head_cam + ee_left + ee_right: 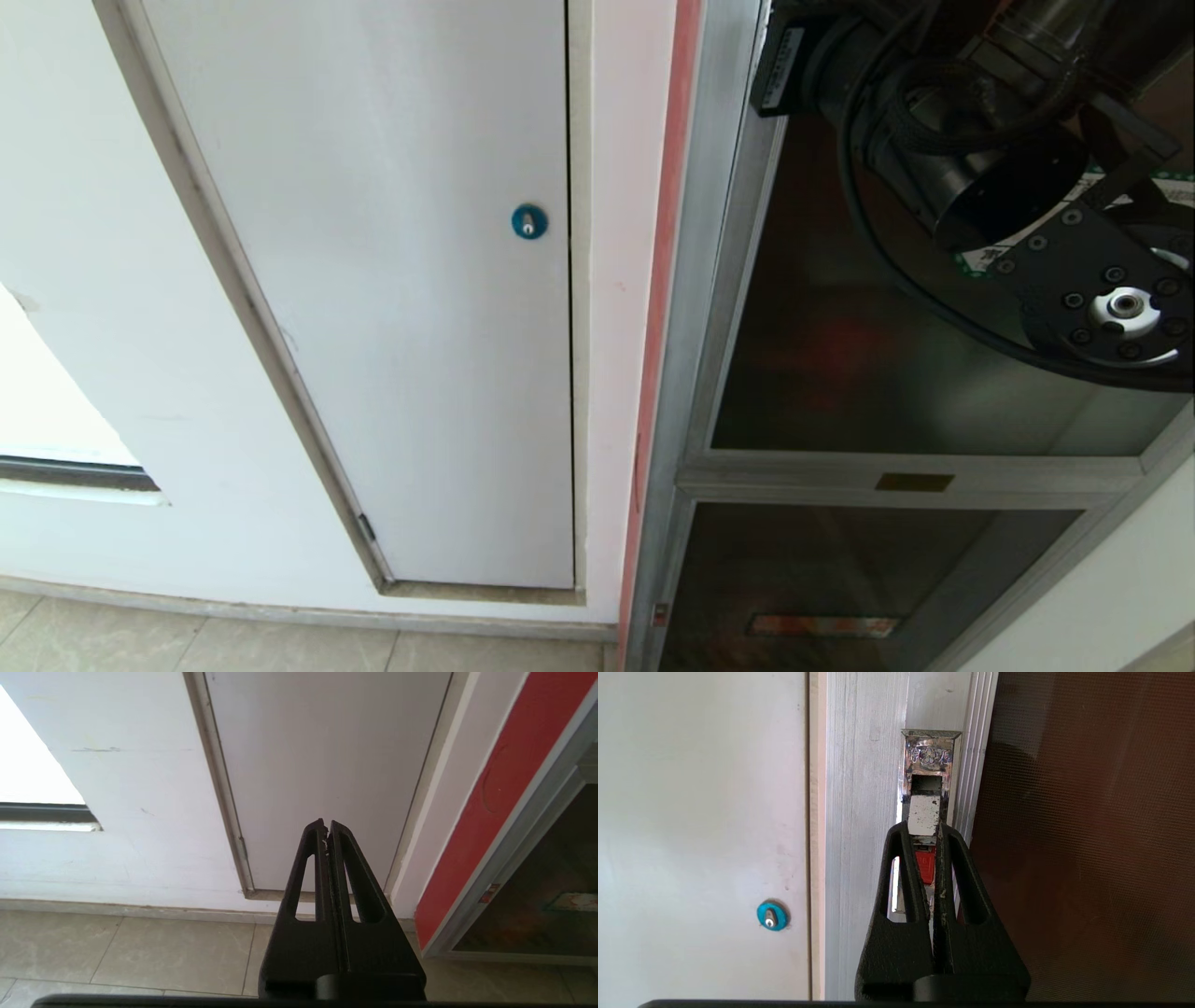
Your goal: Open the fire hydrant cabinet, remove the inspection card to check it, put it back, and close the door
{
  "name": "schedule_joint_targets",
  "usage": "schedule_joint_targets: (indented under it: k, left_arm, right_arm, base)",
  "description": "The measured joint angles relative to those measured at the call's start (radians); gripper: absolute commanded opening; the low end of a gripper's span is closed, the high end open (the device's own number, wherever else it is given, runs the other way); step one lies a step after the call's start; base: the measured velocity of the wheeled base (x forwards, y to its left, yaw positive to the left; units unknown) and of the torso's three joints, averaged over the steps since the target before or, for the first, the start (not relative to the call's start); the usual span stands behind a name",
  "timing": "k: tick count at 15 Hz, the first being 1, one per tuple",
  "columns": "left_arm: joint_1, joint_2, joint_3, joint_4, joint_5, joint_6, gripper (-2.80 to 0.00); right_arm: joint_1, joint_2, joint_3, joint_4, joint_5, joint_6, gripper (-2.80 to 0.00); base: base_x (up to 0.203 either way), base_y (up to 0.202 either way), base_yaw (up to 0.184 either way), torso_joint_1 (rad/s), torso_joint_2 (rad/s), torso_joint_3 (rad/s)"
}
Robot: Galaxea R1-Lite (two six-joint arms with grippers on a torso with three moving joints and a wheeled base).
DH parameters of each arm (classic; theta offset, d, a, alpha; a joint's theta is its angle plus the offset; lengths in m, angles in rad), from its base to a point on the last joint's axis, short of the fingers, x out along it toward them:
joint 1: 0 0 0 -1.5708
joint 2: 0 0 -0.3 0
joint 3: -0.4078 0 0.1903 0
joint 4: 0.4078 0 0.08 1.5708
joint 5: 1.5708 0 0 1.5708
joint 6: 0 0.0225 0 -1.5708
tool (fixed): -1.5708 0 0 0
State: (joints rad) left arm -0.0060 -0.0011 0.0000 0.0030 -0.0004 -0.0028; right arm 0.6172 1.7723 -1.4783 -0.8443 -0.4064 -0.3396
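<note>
The fire hydrant cabinet (709, 280) is a silver-framed unit on the right, and its door (887, 355) of dark tinted glass is closed. In the right wrist view my right gripper (924, 828) is at the door's silver frame (864, 835). It is shut on the small silver latch tab (924, 812) that sits in a recessed latch plate (930, 756). A red piece (926, 863) shows between the fingers behind the tab. In the head view only the right arm (1027, 187) shows, in front of the glass. The inspection card is hidden. My left gripper (327, 823) hangs shut and empty above the floor.
A plain white door (392, 280) with a round blue lock (528, 221) stands left of the cabinet. Below the door is a smaller dark glass panel (822, 560) with a red label strip (822, 623). Beige floor tiles (140, 952) run along the wall.
</note>
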Motion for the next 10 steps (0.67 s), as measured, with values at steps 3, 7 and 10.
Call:
schedule_joint_targets:
  k: [3, 7, 10]
  left_arm:
    - [0.0, 0.0, 0.0, 0.0, 0.0, 0.0, -2.8]
    - [0.0, 0.0, 0.0, 0.0, 0.0, 0.0, -2.8]
    - [0.0, 0.0, 0.0, 0.0, 0.0, 0.0, -2.8]
  right_arm:
    - [0.0, 0.0, -0.001, 0.003, 0.0, 0.0, -2.8]
    - [0.002, -0.009, 0.003, 0.006, 0.001, 0.0, -2.8]
    - [0.002, -0.019, 0.006, 0.008, 0.0, 0.0, -2.8]
  base:
    - [0.0, 0.0, 0.0, 0.0, 0.0, 0.0]
    - [0.0, 0.0, 0.0, 0.0, 0.0, 0.0]
    - [0.0, 0.0, 0.0, 0.0, 0.0, 0.0]
